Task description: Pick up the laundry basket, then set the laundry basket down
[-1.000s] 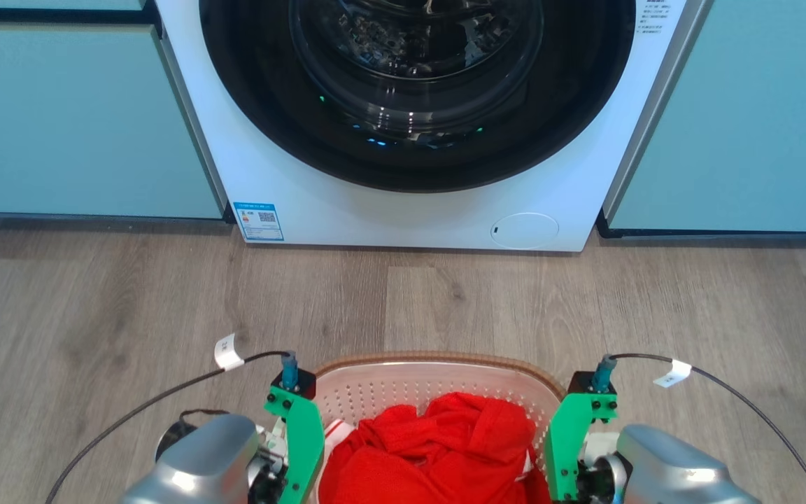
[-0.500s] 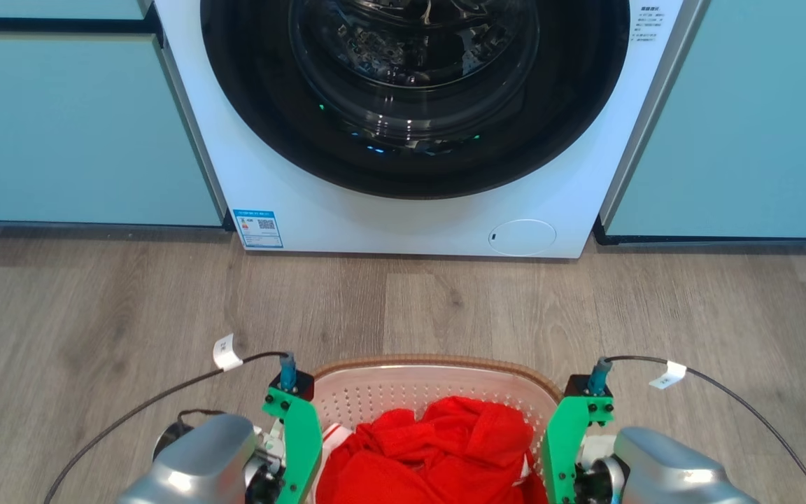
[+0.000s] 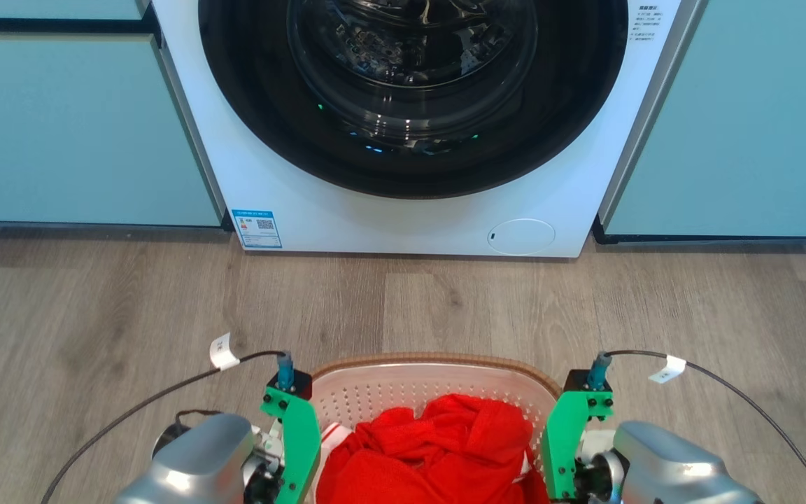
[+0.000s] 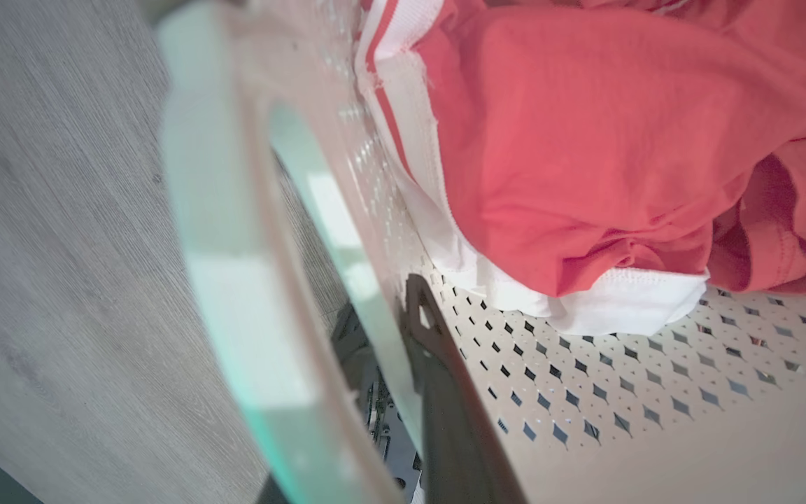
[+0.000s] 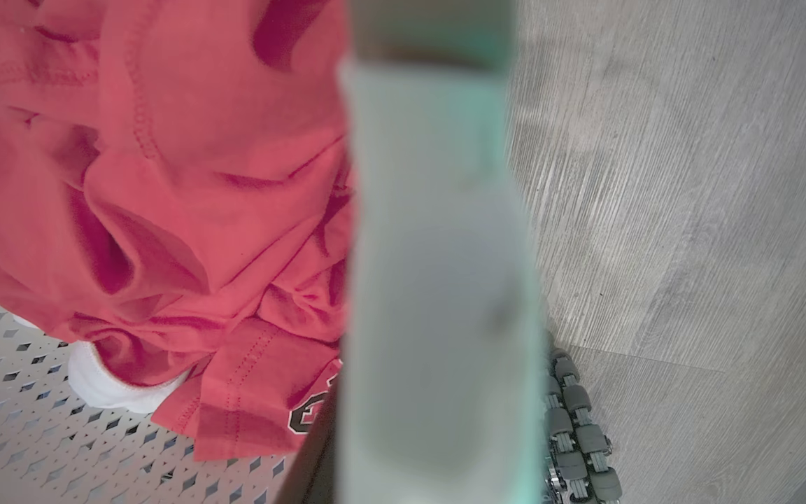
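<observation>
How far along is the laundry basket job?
Done: left claw and right claw are clamped on the sides of the white perforated plastic laundry basket holding red clothing. In hand: the lift; whether it has cleared the wood floor is unclear. Left: setting it down.

The head view is brightly, evenly lit and sharply rendered. Small glints are reflected in the washing machine door [image 3: 410, 91] at 12 o'clock, and a soft shadow band is cast across the floor [image 3: 95, 301] at 9 o'clock. In both wrist views the near green part of the claw is blurred and washed out.
</observation>
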Motion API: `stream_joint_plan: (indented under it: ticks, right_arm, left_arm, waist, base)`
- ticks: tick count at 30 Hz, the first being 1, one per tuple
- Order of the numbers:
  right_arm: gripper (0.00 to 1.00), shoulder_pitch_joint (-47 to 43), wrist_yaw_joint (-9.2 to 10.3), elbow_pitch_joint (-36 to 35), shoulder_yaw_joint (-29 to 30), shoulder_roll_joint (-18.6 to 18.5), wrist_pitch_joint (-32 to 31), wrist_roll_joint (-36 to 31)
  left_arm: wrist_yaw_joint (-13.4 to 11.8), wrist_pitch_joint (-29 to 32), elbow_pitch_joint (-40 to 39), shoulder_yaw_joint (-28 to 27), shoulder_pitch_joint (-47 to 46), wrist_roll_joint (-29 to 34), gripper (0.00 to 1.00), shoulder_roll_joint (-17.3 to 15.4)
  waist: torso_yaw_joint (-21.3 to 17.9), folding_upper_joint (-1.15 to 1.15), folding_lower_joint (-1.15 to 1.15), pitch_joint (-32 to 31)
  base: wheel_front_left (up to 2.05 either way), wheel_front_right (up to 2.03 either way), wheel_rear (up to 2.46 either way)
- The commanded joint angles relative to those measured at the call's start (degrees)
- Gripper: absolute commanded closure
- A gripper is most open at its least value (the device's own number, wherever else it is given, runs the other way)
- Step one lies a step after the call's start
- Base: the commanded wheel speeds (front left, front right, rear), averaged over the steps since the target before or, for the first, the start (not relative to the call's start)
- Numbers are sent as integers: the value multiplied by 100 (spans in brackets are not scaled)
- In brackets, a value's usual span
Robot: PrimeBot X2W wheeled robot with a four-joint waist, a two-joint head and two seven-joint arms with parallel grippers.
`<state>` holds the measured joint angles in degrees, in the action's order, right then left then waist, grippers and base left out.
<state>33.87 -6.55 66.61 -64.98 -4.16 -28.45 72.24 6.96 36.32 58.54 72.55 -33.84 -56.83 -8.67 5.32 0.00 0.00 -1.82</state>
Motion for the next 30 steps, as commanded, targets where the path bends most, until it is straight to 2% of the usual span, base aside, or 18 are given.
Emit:
stream_joint_plan:
  ticks: [1,23,30]
  right_arm:
    - [100,396,-94,-198,-63,128,84,-8]
    - [100,444,-94,-116,-311,128,173,287]
    - [100,689,-94,-58,-296,128,574,330]
  left_arm:
    - [53,78,-108,75,-203,101,100,-78]
    - [53,20,-60,79,-199,66,100,-33]
    - [53,-245,97,49,-415,85,100,87]
  waist:
    - [-1,0,0,-3]
    - [9,0,0,30]
    - [25,0,0,551]
  base:
    - [0,0,0]
    - [0,0,0]
    - [0,0,0]
